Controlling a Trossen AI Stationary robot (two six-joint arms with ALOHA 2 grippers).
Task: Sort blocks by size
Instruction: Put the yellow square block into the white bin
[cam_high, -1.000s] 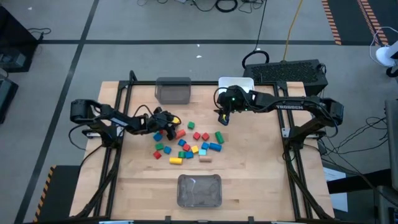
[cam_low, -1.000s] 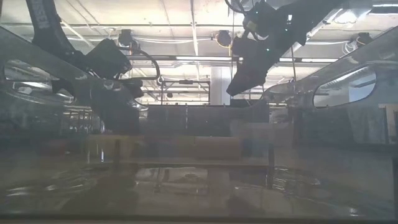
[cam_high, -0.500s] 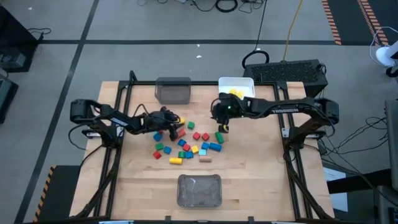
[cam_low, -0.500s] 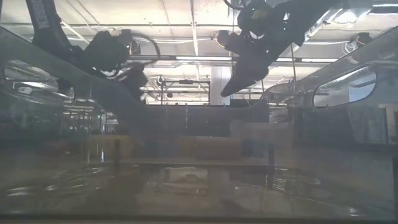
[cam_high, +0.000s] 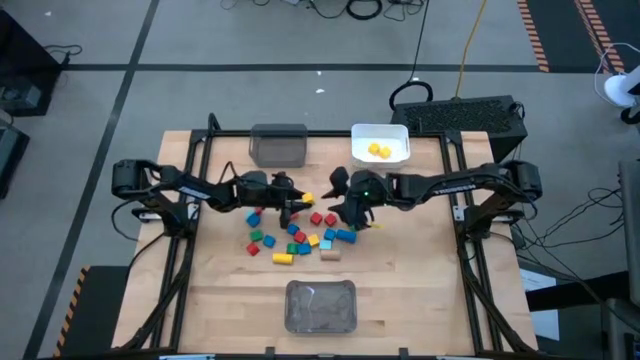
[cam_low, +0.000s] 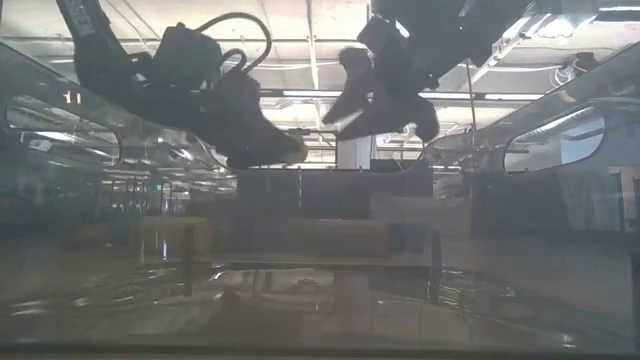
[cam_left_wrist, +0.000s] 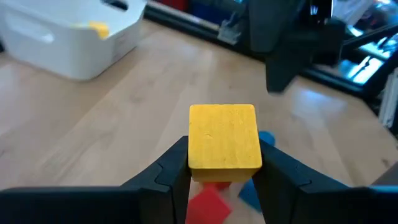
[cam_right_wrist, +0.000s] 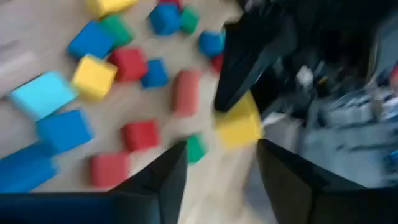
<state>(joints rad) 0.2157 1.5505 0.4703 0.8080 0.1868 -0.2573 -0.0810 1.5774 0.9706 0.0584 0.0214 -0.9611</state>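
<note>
Gripping yellow block (cam_left_wrist: 224, 137), left fingers (cam_left_wrist: 168, 171).

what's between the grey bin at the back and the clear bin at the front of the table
In the high view, the loose pile of blocks lies on the table between the grey bin and the clear bin, with bare wood either side of it.

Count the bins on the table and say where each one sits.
3: a grey rectangular plastic bin at the far edge, a white rectangular plastic bin beside it holding yellow pieces, and a grey bin at the near edge. None appears hidden.
</note>
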